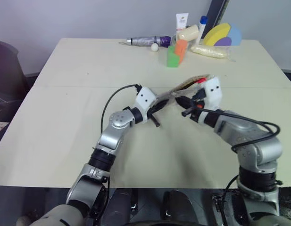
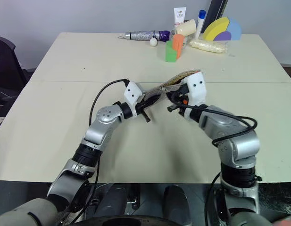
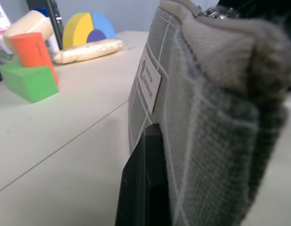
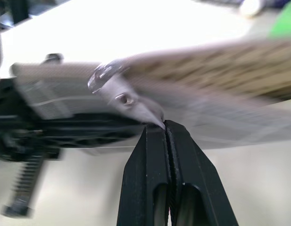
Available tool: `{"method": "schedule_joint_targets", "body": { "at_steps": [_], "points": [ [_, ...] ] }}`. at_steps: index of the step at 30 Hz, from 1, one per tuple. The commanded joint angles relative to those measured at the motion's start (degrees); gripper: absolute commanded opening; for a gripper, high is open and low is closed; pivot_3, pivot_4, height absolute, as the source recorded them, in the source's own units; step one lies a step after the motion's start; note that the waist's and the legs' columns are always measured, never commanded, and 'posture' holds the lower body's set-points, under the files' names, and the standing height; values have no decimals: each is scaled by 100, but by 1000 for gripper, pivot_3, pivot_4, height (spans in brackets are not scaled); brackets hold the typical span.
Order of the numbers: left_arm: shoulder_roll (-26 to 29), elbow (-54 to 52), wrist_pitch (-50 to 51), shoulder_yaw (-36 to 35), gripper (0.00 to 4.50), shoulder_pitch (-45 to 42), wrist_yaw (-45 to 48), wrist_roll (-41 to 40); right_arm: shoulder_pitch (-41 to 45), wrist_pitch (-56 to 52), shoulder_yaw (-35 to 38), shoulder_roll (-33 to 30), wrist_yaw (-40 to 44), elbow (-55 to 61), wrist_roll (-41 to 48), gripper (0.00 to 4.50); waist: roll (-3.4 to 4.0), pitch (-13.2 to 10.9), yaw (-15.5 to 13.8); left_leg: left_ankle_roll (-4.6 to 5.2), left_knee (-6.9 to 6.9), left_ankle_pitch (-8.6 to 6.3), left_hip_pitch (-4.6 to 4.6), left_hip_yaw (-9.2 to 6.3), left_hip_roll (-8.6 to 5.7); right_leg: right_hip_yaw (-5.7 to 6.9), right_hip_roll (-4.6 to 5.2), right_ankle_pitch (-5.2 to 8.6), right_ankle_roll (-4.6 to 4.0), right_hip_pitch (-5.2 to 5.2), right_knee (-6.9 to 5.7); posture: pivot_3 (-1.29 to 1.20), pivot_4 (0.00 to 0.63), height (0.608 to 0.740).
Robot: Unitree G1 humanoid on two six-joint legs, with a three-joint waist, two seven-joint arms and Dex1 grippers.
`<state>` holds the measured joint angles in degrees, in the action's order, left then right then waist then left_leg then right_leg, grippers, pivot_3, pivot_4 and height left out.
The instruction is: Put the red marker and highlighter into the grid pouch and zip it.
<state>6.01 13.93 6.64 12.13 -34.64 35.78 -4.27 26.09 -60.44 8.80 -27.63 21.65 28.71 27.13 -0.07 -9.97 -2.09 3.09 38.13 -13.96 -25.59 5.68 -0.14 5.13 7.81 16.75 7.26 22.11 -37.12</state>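
Observation:
The grey grid pouch [image 1: 183, 87] hangs above the middle of the table [image 1: 65, 94], lifted off it, its white label [image 3: 149, 80] facing the left wrist camera. My left gripper [image 1: 157, 109] is shut on the pouch's near end; one black finger [image 3: 143, 183] presses its side. My right gripper [image 4: 165, 125] is shut on the tip of the metal zipper pull [image 4: 121, 92] at that same end. The pouch mouth gapes along the top and shows a tan lining [image 4: 220, 61]. A speck of red [image 1: 200, 80] shows at the far end; I cannot tell what it is. The highlighter is hidden.
At the table's back edge lie a folded umbrella [image 1: 145, 41], a white ball [image 1: 154, 46], green and orange blocks [image 1: 174, 55], a white tube [image 1: 182, 21], a bagged roll [image 1: 209, 51] and a rainbow-shaped toy [image 1: 223, 35].

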Motion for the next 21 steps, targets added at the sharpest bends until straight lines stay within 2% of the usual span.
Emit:
{"method": "schedule_joint_targets", "body": {
  "at_steps": [1, 4, 7, 10, 13, 16, 18, 19, 20, 21],
  "points": [
    [262, 69, -453, -71, 0, -83, 10, 164, 177, 272, 540, -998, 195, -87, -298, 35, 0, 0, -5, 1, 0, -1, -1, 0, 0, 0, 0, 0, 0, 1, 1, 0, 150, 740],
    [448, 132, -647, -36, 0, 1, 113, 222, 201, 498, 747, -1645, 231, -465, -498, 35, -1, 0, -1, 1, 0, -1, -3, 4, 0, -1, 1, 0, 0, 5, 2, 0, 150, 740],
    [575, 71, -765, -26, 0, 126, 236, 183, 226, 724, 747, -2050, 157, -851, -783, 35, -1, 0, 5, 0, -2, 0, -3, 8, 2, -2, 2, 0, 0, 6, 2, 0, 150, 740],
    [688, -125, -726, -46, 0, 292, 386, 63, 31, 633, 695, -2251, 482, -922, -633, 35, 0, 0, 20, -1, -3, 1, -3, 10, 4, -4, 2, 0, 0, 8, 1, 0, 150, 740],
    [758, -319, -527, -160, 1057, 419, 470, -128, -220, 627, 636, -2309, 873, -669, -388, 924, 0, 0, 24, -3, -3, 2, -2, 10, 7, -5, 0, 0, 0, 6, 2, 0, 150, 740],
    [899, -538, -386, -222, 2534, 553, 588, -262, -422, 697, 633, -2366, 1090, -553, -333, 2450, -1, 0, 43, -1, -2, 1, -2, 10, 7, -5, 1, 0, 0, 7, 1, 0, 150, 740],
    [1232, -1021, 6, -424, 3525, 900, 840, -576, -962, 876, 824, -2456, 1564, -346, -149, 3496, -2, 0, 27, 0, -2, 0, -2, 9, 7, -5, 2, 0, 0, 6, 1, 0, 150, 740],
    [1361, -1226, 187, -497, 4107, 1042, 930, -700, -1164, 935, 929, -2475, 1720, -287, -73, 3560, -2, 0, 32, 0, -3, 0, -3, 7, 8, -6, 2, 0, 0, 5, 5, 0, 150, 740],
    [1518, -1439, 381, -564, 4460, 1207, 1046, -843, -1392, 982, 1025, -2519, 1877, -273, -25, 3560, 0, 0, 45, -1, -4, 0, -1, 5, 10, -6, 1, 0, 0, 0, 9, 0, 150, 740],
    [1726, -1661, 617, -686, 4460, 1416, 1148, -1012, -1695, 1149, 1105, -2585, 2053, -311, -72, 3560, 0, 0, 53, -3, -4, 1, 2, 6, 10, -6, 2, 0, 0, -3, 10, 0, 150, 740]
  ]
}}
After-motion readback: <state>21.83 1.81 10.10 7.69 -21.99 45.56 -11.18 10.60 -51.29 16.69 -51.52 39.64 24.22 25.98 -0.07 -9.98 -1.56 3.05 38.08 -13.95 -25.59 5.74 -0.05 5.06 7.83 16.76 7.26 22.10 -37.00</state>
